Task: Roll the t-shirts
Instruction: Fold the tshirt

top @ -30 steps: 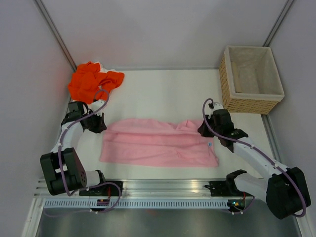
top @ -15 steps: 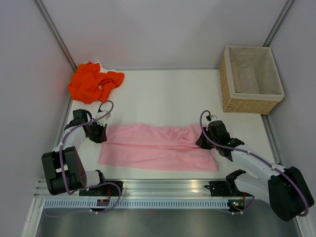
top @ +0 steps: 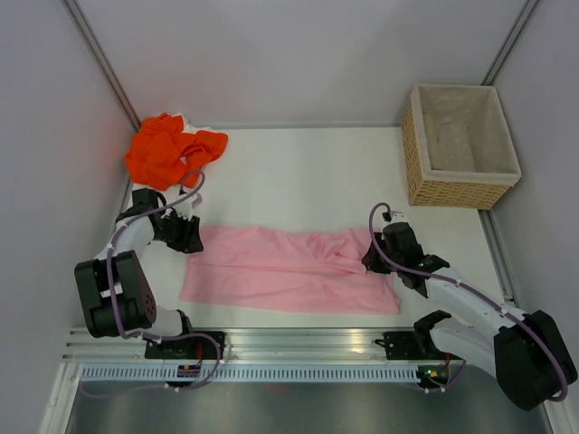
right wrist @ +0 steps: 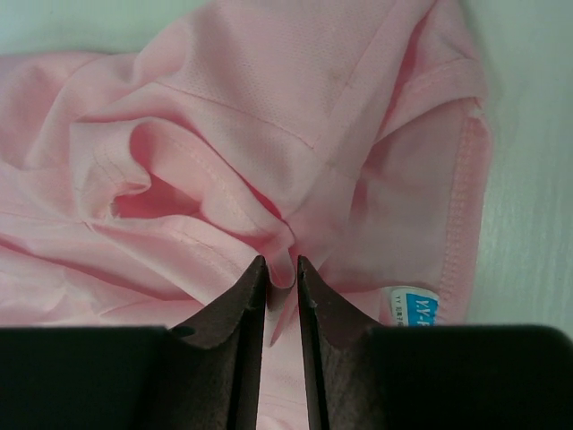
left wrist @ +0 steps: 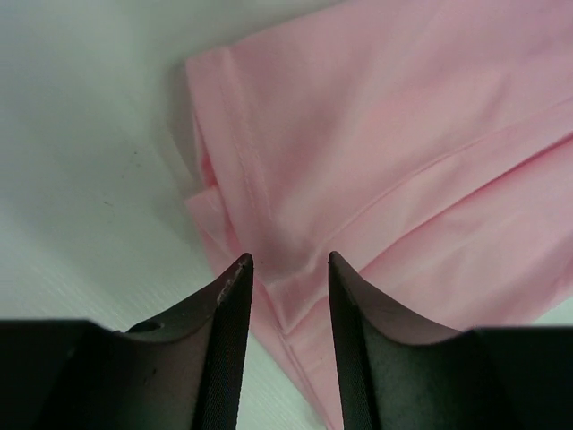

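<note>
Plain light pink t-shirt (top: 289, 271) lies mid-table; its small label (right wrist: 414, 307) looks blue and white, the print too blurred to read. Plain bright orange t-shirt (top: 172, 149) at the far left corner. Tan woven basket (top: 452, 192) with pale lining (top: 457, 127) at the far right corner. Table (top: 308, 172) white.

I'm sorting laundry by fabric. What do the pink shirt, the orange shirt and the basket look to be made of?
The pink t-shirt looks like a soft, matte knit, perhaps cotton or a blend: it shows a fine pinhole texture, stitched hems and limp folds. The orange t-shirt is matte cloth crumpled in a heap, its weave too small to tell. The basket is tan woven wicker, with a pale cloth lining.
</note>
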Motion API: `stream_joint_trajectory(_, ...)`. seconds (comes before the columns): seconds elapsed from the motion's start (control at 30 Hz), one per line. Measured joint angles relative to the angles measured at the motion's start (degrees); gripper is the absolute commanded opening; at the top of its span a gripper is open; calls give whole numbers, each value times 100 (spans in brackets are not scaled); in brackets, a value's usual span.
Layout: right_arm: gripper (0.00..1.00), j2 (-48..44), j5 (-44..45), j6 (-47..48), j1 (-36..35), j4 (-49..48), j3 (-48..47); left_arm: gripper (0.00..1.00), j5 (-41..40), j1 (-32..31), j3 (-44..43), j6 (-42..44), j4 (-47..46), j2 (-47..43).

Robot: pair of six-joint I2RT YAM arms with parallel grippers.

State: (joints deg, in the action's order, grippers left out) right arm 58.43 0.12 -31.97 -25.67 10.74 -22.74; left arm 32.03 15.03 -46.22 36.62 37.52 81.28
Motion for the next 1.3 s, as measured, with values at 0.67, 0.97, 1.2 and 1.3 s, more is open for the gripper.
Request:
stream_joint_trajectory(0.67, 1, 872, 188, -72, 0, -136, -199, 2, -74, -4, -295, -562, -197, 789)
stream_joint_trajectory(0.97, 0, 424, 243, -33, 0, 197, -339, 2, 31, -4, -236, -564, 37, 122)
stream_joint_trajectory(1.2, 0, -175, 251, 85, 0, 540, -538, 2, 90, -4, -299, -555, 310, -581)
stream_joint_trajectory(1.3, 3, -269, 232, 90, 0, 719, -535, 2, 55, -2, -297, -516, 442, -754)
